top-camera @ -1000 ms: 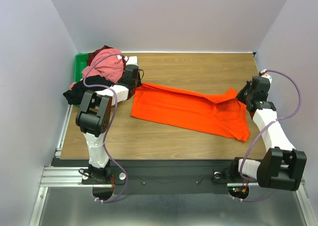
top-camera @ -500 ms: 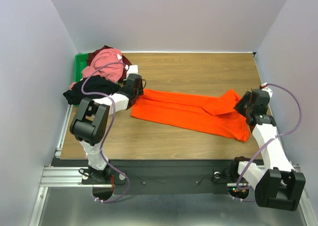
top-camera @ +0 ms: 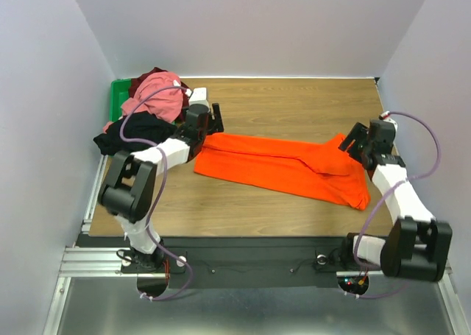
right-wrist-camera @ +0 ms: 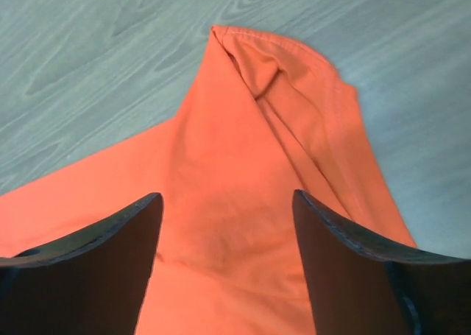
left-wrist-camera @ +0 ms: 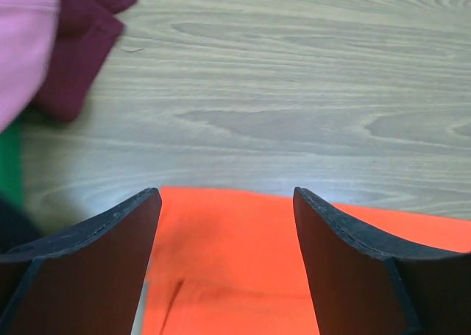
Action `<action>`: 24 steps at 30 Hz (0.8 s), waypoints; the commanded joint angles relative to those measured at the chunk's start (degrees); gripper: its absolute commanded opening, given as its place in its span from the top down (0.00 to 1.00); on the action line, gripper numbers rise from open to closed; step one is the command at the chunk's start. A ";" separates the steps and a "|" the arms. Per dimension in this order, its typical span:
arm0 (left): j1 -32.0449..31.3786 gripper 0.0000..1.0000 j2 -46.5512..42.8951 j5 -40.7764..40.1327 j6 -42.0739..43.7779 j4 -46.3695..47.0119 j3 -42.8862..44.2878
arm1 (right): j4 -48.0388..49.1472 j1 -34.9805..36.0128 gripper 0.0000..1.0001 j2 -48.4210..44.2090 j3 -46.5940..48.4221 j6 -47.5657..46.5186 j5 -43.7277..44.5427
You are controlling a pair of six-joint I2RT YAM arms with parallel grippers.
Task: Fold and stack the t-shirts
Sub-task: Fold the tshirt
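The bright orange t-shirt (top-camera: 280, 167) lies on the wooden table as a long band folded lengthwise. My left gripper (top-camera: 215, 121) hovers over its left end, open, with only orange cloth (left-wrist-camera: 228, 261) showing below the gap of the left gripper (left-wrist-camera: 227, 195). Open too, my right gripper (top-camera: 352, 140) hangs over the right end, where a sleeve (right-wrist-camera: 276, 77) lies folded in on the orange shirt; nothing sits between the fingers of the right gripper (right-wrist-camera: 227, 199). Pink (top-camera: 158, 92), black (top-camera: 129, 129) and maroon (left-wrist-camera: 81, 40) t-shirts are heaped at the back left.
A green bin (top-camera: 116, 99) stands at the back left corner, mostly under the heap of shirts. Bare wood (top-camera: 294, 107) stretches behind the orange shirt and in front of it. White walls close in on three sides.
Both grippers went from shut to open and let go of the orange shirt. Its far edge was carried toward the near side, leaving a narrower band. The left gripper then rose a little.
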 commanded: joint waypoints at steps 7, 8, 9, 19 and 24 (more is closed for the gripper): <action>1.40 0.16 12.36 9.47 -0.47 5.62 6.84 | 10.95 -0.32 0.41 20.15 9.69 -0.61 -0.65; 1.92 0.16 12.89 10.35 -0.55 5.71 6.92 | 10.96 -0.41 0.42 21.57 11.17 -0.69 -0.21; 2.19 0.16 13.76 11.83 -0.90 5.97 6.84 | 10.96 -0.32 0.43 22.71 11.79 -0.87 0.14; 4.56 0.16 16.93 17.21 -2.31 8.97 5.17 | 11.48 -0.32 0.46 32.04 15.40 -1.31 3.22; 5.26 0.16 17.02 17.91 -2.49 10.02 3.94 | 11.57 -0.41 0.47 33.53 15.41 -1.05 4.28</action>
